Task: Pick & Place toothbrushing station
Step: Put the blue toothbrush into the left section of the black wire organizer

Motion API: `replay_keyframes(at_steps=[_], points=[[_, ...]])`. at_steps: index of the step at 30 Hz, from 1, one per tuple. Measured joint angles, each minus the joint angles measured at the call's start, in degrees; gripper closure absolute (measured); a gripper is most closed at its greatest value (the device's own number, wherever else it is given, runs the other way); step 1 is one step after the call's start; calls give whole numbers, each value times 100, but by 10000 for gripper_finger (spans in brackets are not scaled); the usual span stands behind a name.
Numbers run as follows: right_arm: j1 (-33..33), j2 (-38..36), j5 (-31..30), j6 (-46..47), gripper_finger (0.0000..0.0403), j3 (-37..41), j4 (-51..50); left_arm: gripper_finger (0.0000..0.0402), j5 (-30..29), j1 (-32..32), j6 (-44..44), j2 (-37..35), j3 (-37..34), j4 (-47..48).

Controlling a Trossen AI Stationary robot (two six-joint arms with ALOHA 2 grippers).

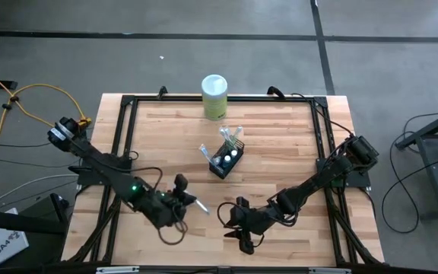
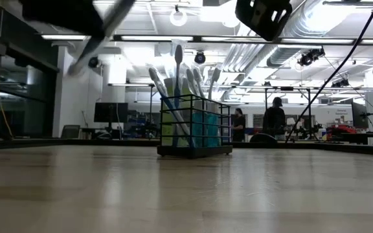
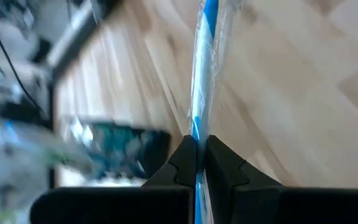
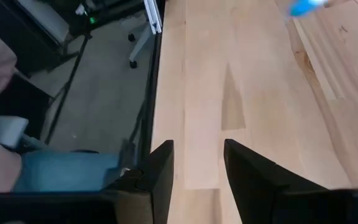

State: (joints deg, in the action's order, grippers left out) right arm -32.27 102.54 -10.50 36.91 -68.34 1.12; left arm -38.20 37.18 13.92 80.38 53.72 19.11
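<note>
From the high view, I saw the left gripper (image 1: 191,202) pinching a toothbrush (image 1: 201,205) near the front edge, well apart from the wire-mesh holder (image 1: 227,157) at the middle of the table (image 1: 280,152). The right gripper (image 1: 233,221) waited nearby, fingers spread and empty. In the low view the holder (image 2: 195,126) stood upright and crowded. In the left wrist view the toothbrush (image 3: 204,68) was held with length on both sides of the fingers, so I judged it could swing, or tip the holder at insertion.
</note>
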Motion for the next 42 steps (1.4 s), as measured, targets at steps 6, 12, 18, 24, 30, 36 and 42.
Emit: replay_keyframes(at_steps=[6, 12, 18, 24, 30, 36, 42], points=[[16, 0, 154, 145, 270, 2, 431, 398, -319, 242, 1433, 87, 28, -963], [138, 0, 887, 640, 270, 2, 992, 398, -1047, 415, 3230, 557, 28, -1923], [211, 0, 936, 994, 270, 2, 887, 398, -2238, 645, 5059, 1207, 28, -3406], [347, 0, 896, 1140, 270, 2, 673, 398, -2836, 868, 6319, 1790, 30, -4551], [450, 0, 849, 1258, 270, 2, 181, 398, -2963, 994, 6517, 1869, 30, -4908], [580, 0, 801, 1115, 270, 2, 233, 398, -2735, 1023, 6622, 1875, 30, -5067], [662, 0, 1116, 1103, 270, 2, 382, 398, -2688, 914, 6624, 1875, 30, -5112]])
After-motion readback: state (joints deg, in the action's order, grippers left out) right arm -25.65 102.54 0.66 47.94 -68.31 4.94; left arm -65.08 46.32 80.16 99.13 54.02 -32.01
